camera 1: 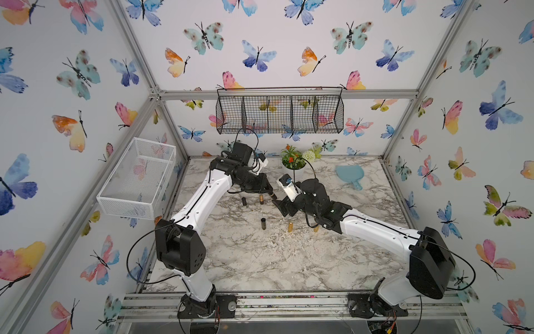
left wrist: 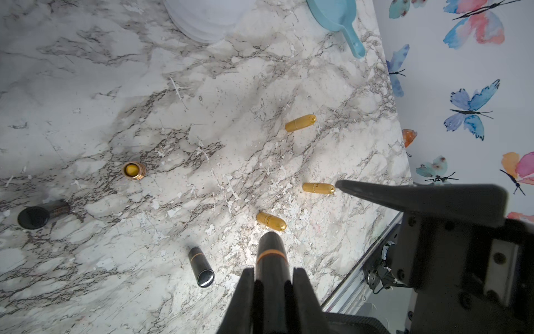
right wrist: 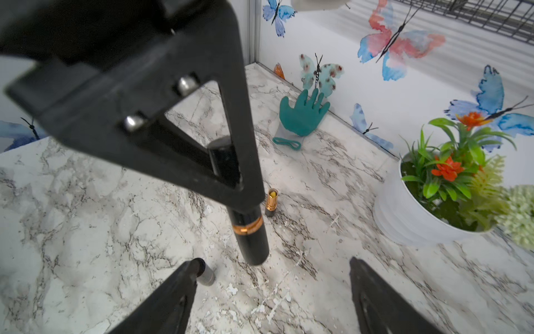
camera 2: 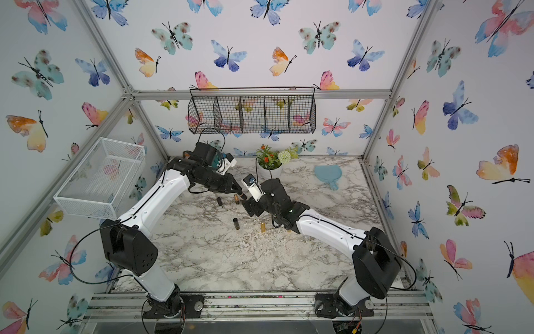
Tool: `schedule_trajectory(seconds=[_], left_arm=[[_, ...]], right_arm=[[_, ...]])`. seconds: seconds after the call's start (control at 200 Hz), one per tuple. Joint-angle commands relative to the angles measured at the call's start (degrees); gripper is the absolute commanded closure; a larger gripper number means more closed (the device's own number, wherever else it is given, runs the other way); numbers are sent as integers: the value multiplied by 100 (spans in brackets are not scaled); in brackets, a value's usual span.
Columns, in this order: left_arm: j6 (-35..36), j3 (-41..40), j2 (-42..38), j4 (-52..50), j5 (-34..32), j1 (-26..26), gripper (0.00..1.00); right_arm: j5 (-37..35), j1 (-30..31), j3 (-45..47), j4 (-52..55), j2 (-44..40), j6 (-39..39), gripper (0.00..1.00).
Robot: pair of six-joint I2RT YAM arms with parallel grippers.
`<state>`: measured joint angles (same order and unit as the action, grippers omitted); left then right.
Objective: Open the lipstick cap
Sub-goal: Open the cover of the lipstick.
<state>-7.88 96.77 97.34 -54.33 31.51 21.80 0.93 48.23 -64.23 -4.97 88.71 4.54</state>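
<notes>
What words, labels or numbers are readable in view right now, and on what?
Nothing reads clearly.
Gold tube: raised lettering, too blurred to read.
Second gold tube: faint mark, too small to read.
Black lipstick: no text shows.

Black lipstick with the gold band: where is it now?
The black lipstick is clamped in the left gripper over the table; the right wrist view shows its free end just ahead of the open right gripper, near the standing uncapped lipstick.
</notes>
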Motion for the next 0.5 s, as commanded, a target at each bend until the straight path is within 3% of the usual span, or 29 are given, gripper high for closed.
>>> schedule_trajectory(seconds=[0.0, 0.155, 0.265, 0.496], left_arm=[[85, -62, -236, -77, 312, 8, 93], [85, -18, -225, -83, 326, 1, 93], [102, 24, -198, -112, 265, -14, 93], [111, 77, -150, -113, 485, -20, 93]], right_arm=[[527, -59, -151, -99, 122, 6, 16], [641, -81, -238, -65, 274, -4, 19], [719, -144, -283, 2, 305, -18, 37], [854, -252, -312, 10, 383, 12, 37]])
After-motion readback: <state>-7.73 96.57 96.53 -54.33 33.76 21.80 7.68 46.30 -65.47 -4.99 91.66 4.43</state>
